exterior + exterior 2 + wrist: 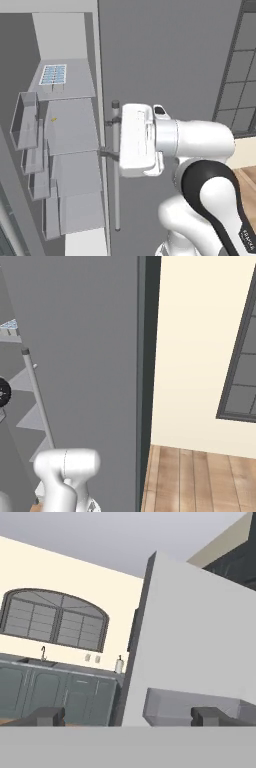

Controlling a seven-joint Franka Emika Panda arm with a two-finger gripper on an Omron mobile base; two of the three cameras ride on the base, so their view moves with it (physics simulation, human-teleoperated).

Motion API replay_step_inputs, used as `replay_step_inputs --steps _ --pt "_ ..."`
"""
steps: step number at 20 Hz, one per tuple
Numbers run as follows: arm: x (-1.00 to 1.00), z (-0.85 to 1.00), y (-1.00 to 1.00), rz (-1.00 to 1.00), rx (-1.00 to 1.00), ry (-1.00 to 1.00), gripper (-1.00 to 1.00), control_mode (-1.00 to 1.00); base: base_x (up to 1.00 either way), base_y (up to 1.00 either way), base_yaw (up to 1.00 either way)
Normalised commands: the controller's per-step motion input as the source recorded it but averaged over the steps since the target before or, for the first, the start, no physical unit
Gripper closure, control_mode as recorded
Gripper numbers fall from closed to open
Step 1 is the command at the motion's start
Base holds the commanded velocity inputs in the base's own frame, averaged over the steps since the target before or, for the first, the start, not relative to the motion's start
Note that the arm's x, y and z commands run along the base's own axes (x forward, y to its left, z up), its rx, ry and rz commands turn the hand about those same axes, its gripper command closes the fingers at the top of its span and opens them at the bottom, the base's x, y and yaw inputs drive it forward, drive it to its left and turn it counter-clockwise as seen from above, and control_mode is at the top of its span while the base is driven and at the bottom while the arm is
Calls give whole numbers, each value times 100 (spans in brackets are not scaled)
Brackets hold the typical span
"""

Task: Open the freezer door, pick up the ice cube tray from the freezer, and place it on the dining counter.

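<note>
The freezer stands open, showing pale grey shelves. The light blue ice cube tray lies flat on the top shelf, and a sliver of it shows at the left edge of the right base view. The freezer door is swung out to the left with its grey bins facing in. My gripper is open and empty to the right of the middle shelves, well below and right of the tray. In the hand view the gripper faces the door's white inner panel. The dining counter is out of view.
The plain grey fridge door with its vertical bar handle is right behind my hand. A dark-framed window and wooden floor lie to the right. A sink counter with dark cabinets sits beyond the open door.
</note>
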Motion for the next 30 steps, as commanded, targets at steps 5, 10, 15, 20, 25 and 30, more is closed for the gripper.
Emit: replay_step_inputs --steps 5,10,15,20,25,30 --pt "32 -6 32 0 1 0 -100 -100 0 0 0" --pt "38 -16 12 0 0 0 -100 -100 0 0 0" --pt "43 -25 20 0 0 0 -100 -100 0 0 0" --pt "39 -19 38 0 0 1 -100 -100 0 0 0" --pt "34 -6 48 0 0 2 -100 -100 0 0 0" --pt "28 -1 50 0 0 5 -100 -100 0 0 0"
